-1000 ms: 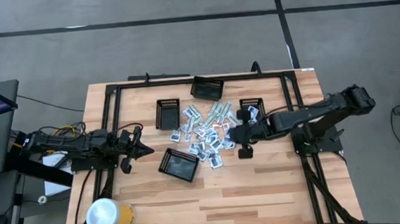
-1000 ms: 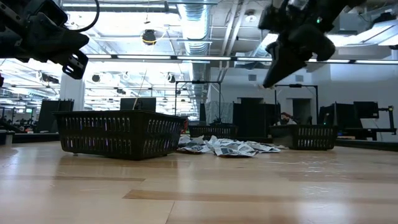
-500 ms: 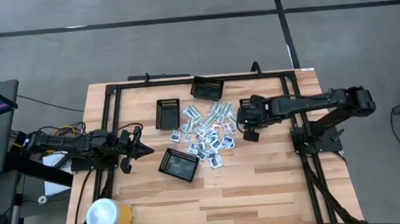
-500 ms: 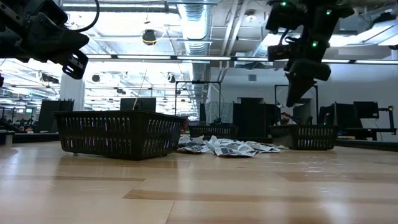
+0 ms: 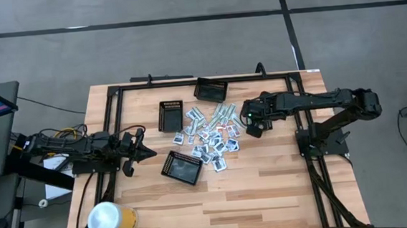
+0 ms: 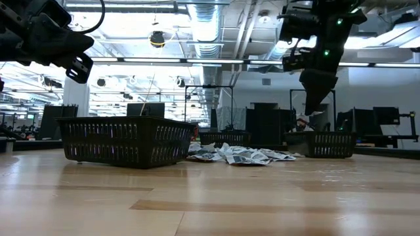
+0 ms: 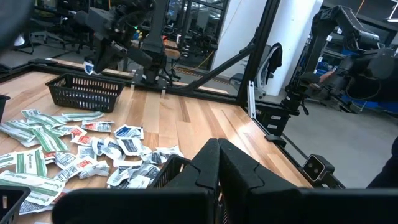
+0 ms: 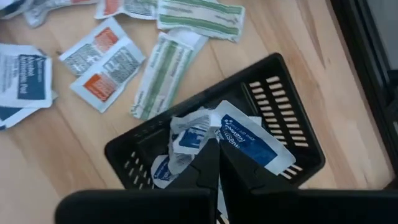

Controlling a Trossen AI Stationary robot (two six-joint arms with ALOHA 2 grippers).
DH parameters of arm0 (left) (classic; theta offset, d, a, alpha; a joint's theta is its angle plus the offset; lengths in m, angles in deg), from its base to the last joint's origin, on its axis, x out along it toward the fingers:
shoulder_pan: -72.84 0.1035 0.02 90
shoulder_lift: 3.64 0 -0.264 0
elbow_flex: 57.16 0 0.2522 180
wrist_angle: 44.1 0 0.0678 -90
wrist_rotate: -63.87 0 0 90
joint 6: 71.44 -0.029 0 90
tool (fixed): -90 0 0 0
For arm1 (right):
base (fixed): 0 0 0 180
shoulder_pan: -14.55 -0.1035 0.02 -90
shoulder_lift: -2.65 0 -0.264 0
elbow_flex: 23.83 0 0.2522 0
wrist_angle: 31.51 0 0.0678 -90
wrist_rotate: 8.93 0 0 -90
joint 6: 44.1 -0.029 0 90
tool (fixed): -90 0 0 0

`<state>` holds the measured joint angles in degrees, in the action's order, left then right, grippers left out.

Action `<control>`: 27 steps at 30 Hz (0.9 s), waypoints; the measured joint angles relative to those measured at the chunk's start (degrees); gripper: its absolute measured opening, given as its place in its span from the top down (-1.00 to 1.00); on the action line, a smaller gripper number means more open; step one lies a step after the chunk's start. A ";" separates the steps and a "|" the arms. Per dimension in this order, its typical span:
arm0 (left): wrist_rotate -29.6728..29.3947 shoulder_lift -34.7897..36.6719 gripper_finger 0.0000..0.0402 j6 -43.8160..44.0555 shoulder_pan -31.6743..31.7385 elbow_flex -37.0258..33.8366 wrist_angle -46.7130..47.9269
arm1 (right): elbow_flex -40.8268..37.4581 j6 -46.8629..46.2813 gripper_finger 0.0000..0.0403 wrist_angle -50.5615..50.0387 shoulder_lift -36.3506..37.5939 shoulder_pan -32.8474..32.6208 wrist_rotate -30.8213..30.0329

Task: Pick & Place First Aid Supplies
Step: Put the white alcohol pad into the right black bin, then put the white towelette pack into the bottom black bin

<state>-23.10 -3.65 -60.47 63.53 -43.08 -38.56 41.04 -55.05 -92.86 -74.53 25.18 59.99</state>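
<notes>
right gripper [image 8: 217, 144] jaws pinch a blue-marked sachet [image 8: 249, 140] over a black tray [image 8: 298, 124]; left jaws closed, empty.

Wooden table [image 5: 266, 189] carries four black mesh trays [image 5: 181, 167] round a loose heap of packets [image 5: 210, 134] at centre, plus a yellow roll [image 5: 112, 219] near one corner.

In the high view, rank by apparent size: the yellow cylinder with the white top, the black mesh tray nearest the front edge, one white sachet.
1. Yellow cylinder
2. Black mesh tray
3. White sachet, clearly smallest
</notes>
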 joint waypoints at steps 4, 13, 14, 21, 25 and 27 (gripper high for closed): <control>0.00 -0.01 0.96 0.01 0.00 0.00 0.01 | 0.00 -0.10 0.99 -0.23 0.00 0.54 0.03; -0.01 0.00 0.96 -0.01 -0.01 0.00 -0.01 | 0.00 -1.48 0.96 -0.20 0.00 0.54 0.04; -0.01 -0.02 0.96 0.00 0.00 0.00 0.00 | 0.00 -1.76 0.93 -0.20 0.00 0.54 0.02; 0.00 0.00 0.96 0.00 0.00 0.00 0.01 | 0.00 -3.20 0.60 -0.20 0.00 0.47 0.04; 0.00 0.00 0.96 0.00 -0.01 0.00 0.01 | 0.00 -4.16 0.44 -0.15 0.00 0.34 0.07; 0.01 0.00 0.96 0.01 -0.01 0.00 -0.01 | 0.00 -4.16 0.37 0.26 0.00 0.25 0.18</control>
<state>-23.08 -3.65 -60.45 63.52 -43.08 -38.57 41.04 -59.21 -92.59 -74.53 25.42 60.16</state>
